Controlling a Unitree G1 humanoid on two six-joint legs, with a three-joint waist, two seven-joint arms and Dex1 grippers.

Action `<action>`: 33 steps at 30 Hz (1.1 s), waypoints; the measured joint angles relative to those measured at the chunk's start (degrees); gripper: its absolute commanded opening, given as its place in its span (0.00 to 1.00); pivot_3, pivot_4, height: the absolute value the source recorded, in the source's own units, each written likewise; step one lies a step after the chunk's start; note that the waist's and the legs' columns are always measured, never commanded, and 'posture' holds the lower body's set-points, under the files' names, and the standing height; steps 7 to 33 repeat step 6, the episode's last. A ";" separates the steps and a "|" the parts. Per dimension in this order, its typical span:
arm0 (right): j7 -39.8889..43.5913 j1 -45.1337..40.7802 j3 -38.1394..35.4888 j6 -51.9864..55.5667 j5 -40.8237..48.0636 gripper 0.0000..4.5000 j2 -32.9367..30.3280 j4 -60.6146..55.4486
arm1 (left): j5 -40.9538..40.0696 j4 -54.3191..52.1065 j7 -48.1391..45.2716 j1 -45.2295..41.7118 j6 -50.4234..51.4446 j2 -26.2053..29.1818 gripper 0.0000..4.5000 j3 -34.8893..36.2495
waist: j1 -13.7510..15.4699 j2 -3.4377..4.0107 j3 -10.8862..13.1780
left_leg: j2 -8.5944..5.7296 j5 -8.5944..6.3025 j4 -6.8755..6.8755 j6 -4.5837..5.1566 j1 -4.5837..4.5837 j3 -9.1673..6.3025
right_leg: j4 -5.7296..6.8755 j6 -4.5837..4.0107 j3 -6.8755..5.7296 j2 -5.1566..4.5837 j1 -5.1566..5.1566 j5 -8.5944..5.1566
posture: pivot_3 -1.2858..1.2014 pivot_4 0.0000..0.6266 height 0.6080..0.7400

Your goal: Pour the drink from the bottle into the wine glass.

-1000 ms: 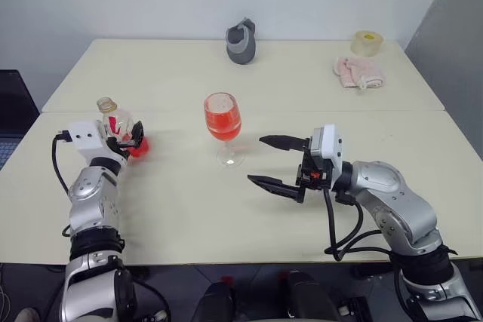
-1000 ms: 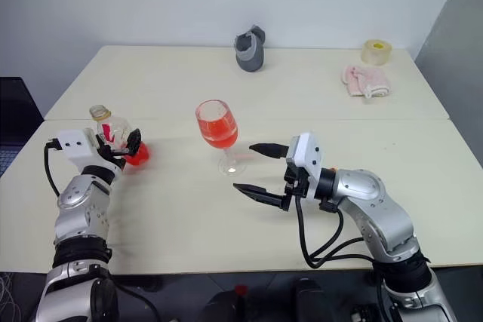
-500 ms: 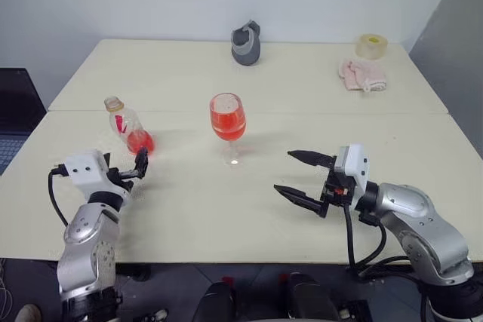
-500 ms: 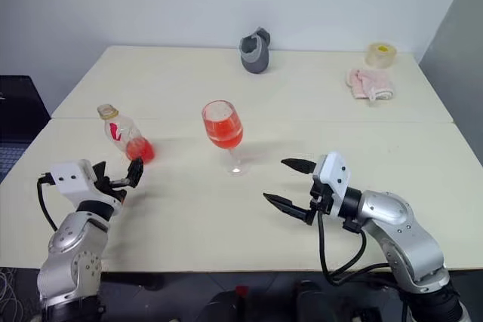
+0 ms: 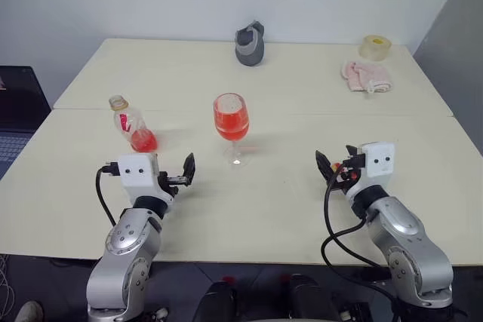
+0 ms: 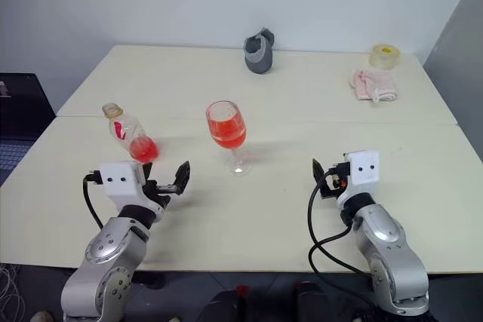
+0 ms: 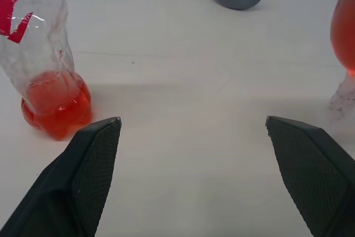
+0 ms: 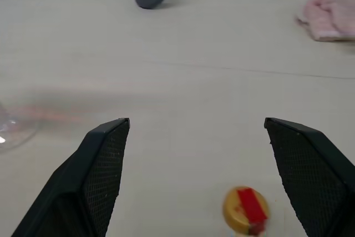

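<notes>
Reading the table left to right, I see the bottle point(image 5: 132, 124) at about ten o'clock, standing tilted and uncapped, with only a little drink point(image 7: 56, 102) pooled in its base. My left gripper point(image 7: 191, 131) hangs just short of it, jaws spread wide and holding nothing. At the centre the glass point(image 5: 232, 121) stands upright, its bowl largely filled with red. At about four o'clock my right gripper point(image 8: 195, 131) is level, jaws wide apart and empty; a small yellow cap point(image 8: 246, 210) with a red mark lies on the table between its fingers. At twelve o'clock sits a grey cup point(image 5: 250, 44); a pink cloth point(image 5: 365, 76) and tape roll point(image 5: 373, 47) lie at two. I judge the pour essentially done, with both items set down.
</notes>
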 measured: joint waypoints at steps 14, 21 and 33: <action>-2.71 2.39 2.72 0.09 -3.21 0.93 2.41 0.14 | 0.57 -0.65 0.28 1.87 0.61 -1.40 1.00 -0.60 | 0.01 0.00 0.00 | 0.01 -0.01 -0.02 0.02 0.02 0.10 | -0.04 0.00 0.04 0.01 0.01 0.00 | 0.52 0.24 1.00; -2.71 2.39 2.72 0.09 -3.21 0.93 2.41 0.14 | 0.57 -0.65 0.28 1.87 0.61 -1.40 1.00 -0.60 | 0.01 0.00 0.00 | 0.01 -0.01 -0.02 0.02 0.02 0.10 | -0.04 0.00 0.04 0.01 0.01 0.00 | 0.52 0.24 1.00; -2.71 2.39 2.72 0.09 -3.21 0.93 2.41 0.14 | 0.57 -0.65 0.28 1.87 0.61 -1.40 1.00 -0.60 | 0.01 0.00 0.00 | 0.01 -0.01 -0.02 0.02 0.02 0.10 | -0.04 0.00 0.04 0.01 0.01 0.00 | 0.52 0.24 1.00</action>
